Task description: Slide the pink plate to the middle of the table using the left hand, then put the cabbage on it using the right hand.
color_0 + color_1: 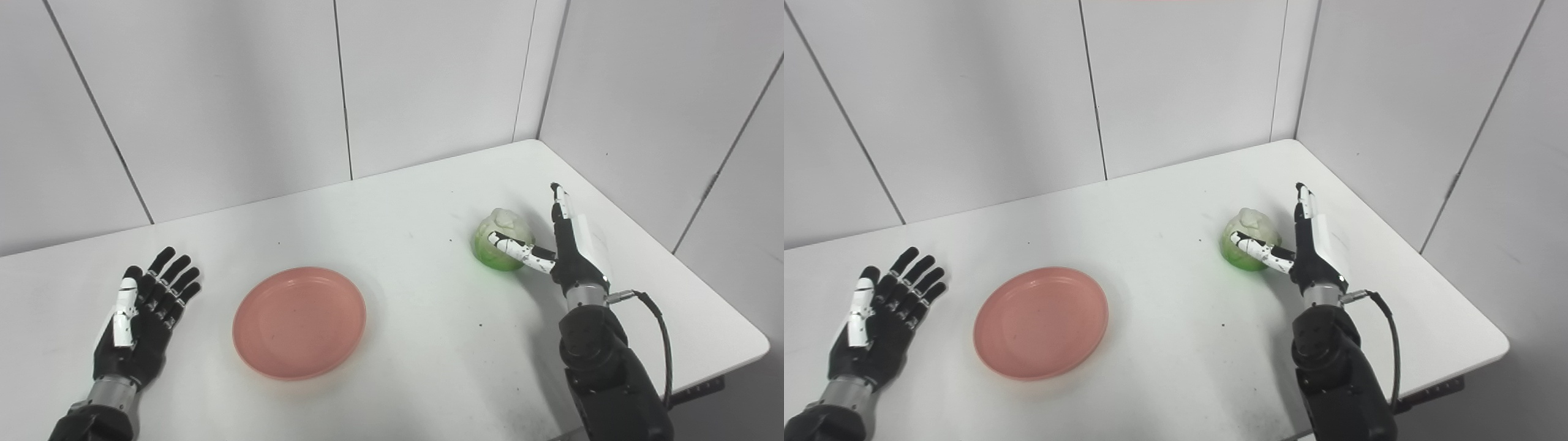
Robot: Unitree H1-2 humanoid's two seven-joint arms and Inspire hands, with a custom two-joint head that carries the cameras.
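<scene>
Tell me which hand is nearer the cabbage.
Right. The right hand is beside the cabbage, thumb against it; the left hand rests open far across the table, beyond the plate.

Both head cameras look down and forward over the desk from its near edge, at moderate range, toward the far edge and right far corner. The right eye view sits slightly rightward; both share almost the whole desk.

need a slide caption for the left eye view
Right hand open beside the cabbage, thumb across its front; pink plate mid-table; left hand open, apart.
</scene>
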